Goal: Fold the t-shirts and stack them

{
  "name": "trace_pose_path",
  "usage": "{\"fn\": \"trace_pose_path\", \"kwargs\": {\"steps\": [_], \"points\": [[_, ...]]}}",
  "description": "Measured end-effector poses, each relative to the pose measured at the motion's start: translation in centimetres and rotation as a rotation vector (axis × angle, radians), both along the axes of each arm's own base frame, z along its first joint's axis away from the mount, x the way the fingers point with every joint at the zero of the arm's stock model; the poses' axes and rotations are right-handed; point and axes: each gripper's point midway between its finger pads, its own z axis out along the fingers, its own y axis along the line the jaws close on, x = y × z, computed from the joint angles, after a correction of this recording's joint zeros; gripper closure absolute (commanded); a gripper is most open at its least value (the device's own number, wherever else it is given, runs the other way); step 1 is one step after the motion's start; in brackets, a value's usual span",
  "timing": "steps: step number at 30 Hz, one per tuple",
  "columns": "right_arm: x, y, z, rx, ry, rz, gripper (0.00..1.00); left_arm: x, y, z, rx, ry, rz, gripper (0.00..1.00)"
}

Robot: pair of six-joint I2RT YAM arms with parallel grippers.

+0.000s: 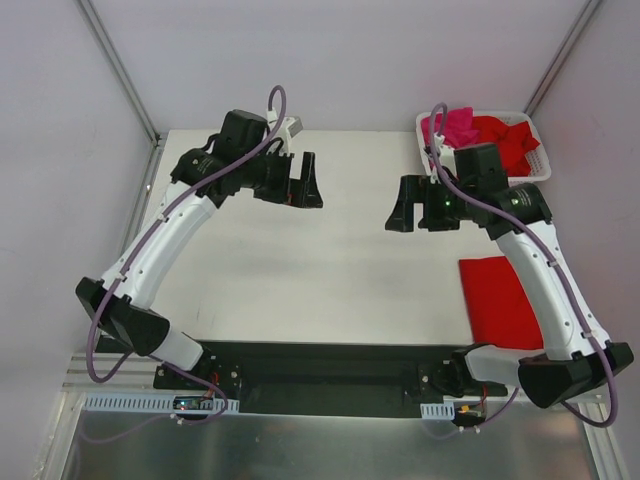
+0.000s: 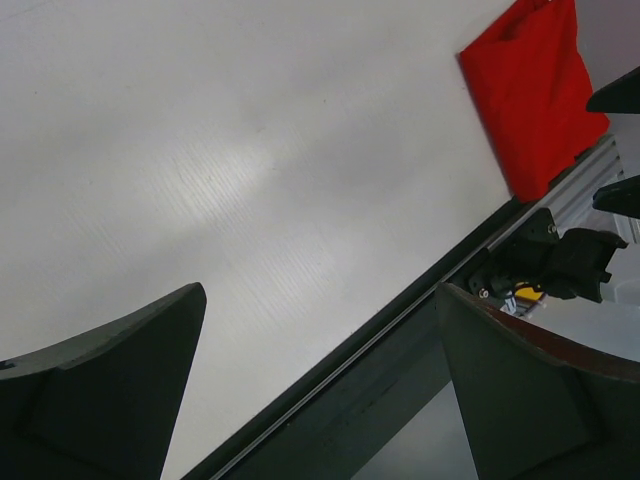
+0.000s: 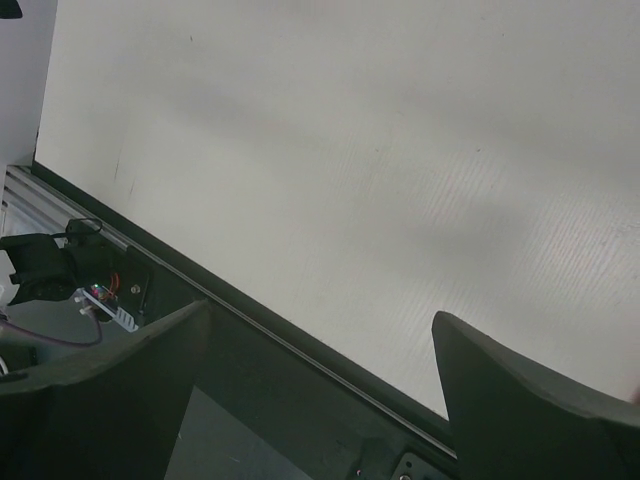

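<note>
The left pincer [image 1: 303, 190] hangs over the bare white table [image 1: 340, 280], well to the left of the basket. Its two fingers are spread wide with nothing between them. In its own wrist view table surface, the table's front edge and the dark rail beyond it show in the gap.

The right pincer [image 1: 413, 218] hangs just left of the basket and a little nearer the arm bases. It too is spread wide and grips nothing.

One folded red t-shirt [image 1: 498, 300] lies flat on the table on the near side of the basket, well apart from it and close to the table's front edge. The right arm crosses over its right-hand side.

The basket [image 1: 541, 166], white slotted plastic, sits at the table's far right corner. A crumpled magenta-pink t-shirt [image 1: 459, 126] lies in its left part, and bunched red t-shirts [image 1: 506, 136] fill the rest. I cannot tell how many red ones there are.
</note>
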Motion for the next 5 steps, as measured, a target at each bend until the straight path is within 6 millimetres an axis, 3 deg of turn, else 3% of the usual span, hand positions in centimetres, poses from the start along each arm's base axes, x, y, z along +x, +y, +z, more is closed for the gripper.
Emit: {"fn": "trace_pose_path", "kwargs": {"steps": [5], "points": [[-0.61, -0.42, -0.43, -0.012, -0.005, 0.002, 0.04, 0.25, -0.52, -0.43, -0.005, 0.021, -0.015, 0.01]]}}
